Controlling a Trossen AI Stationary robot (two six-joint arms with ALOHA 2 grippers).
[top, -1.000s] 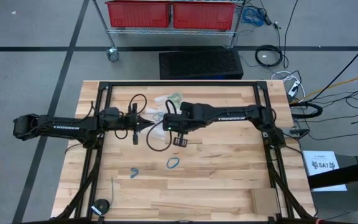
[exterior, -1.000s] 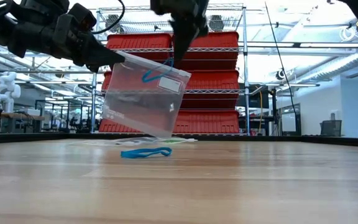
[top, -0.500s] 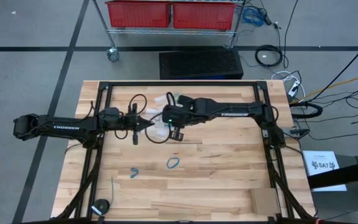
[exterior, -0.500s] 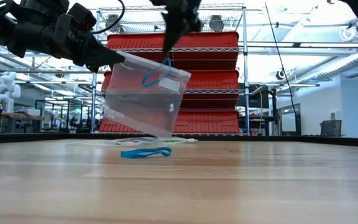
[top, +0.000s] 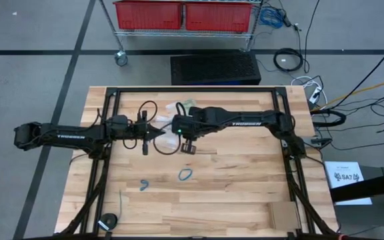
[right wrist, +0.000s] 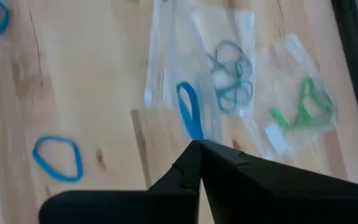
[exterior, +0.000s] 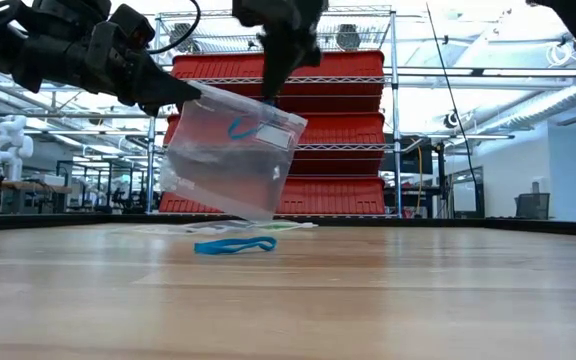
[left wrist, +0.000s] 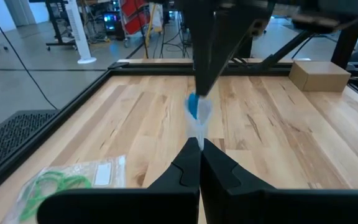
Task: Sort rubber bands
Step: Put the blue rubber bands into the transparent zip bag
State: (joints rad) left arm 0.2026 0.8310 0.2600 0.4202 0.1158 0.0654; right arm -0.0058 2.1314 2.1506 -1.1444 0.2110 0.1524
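A clear zip bag (exterior: pixel 230 165) hangs tilted above the table from my left gripper (exterior: pixel 173 97), which is shut on it. My right gripper (exterior: pixel 271 92) points down at the bag's top edge, shut on a bright blue rubber band (exterior: pixel 243 127) that dangles into the bag's mouth. More loose rubber bands lie on the wood: a bright blue one (top: pixel 186 175) and a teal-blue one (top: pixel 143 185). Two clear bags lie flat on the table farther back, one holding teal bands (right wrist: pixel 232 71), the other green bands (right wrist: pixel 306 106). My left gripper pinches the bag's upper corner (left wrist: pixel 197 130) between its two fingers, coming nearly level from the table's left. The bag hangs below, tilted and clear of the table. My right gripper pinches the blue band's top (right wrist: pixel 194 134) at its fingertips, slanting down from the right. The loop hangs slack below.
Black frame rails (top: pixel 192 90) border the work area. A thin black cable loop (top: pixel 169 148) lies below the grippers. A small cardboard box (top: pixel 285 215) and a black round thing (top: pixel 109 220) sit near the front edge. Bare wood spreads to the front right.
My right gripper has tipped a little steeper over the bag's mouth, and the blue band has sunk lower against the bag's top. The bag has stayed in place.
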